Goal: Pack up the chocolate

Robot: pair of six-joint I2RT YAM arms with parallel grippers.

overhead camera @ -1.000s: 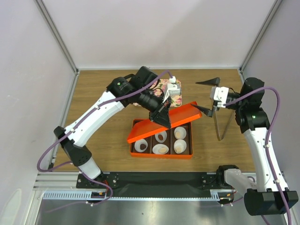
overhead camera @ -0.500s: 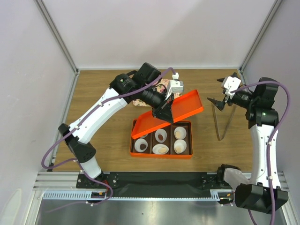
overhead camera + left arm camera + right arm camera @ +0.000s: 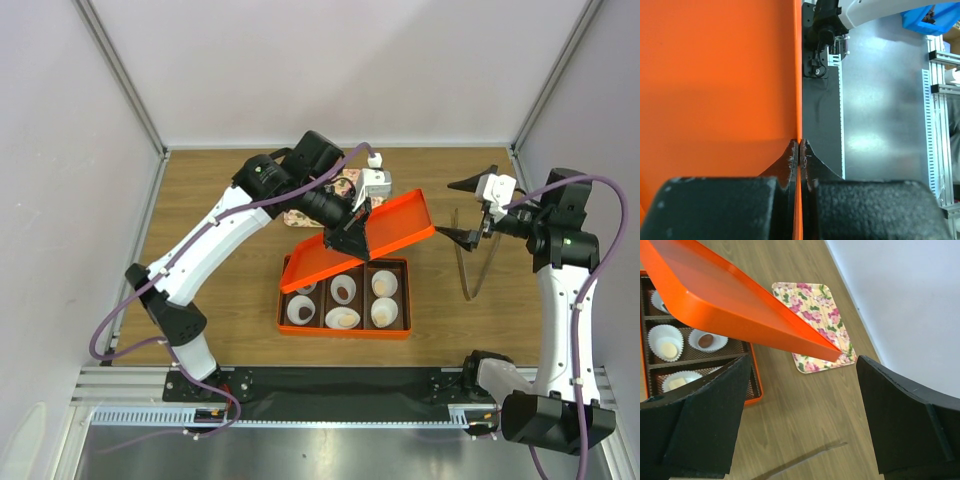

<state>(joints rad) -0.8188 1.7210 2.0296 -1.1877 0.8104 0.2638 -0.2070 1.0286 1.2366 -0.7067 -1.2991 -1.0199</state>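
The left tool (image 3: 799, 146) pinches the edge of the orange lid (image 3: 395, 225), held tilted over the box (image 3: 345, 331) and hiding its back-left compartments. The right tool (image 3: 447, 208) is spread wide beside the lid's corner. Brown and pale chocolates sit in paper cups (image 3: 721, 342) inside the box; the flowered mat (image 3: 815, 305) is partly covered
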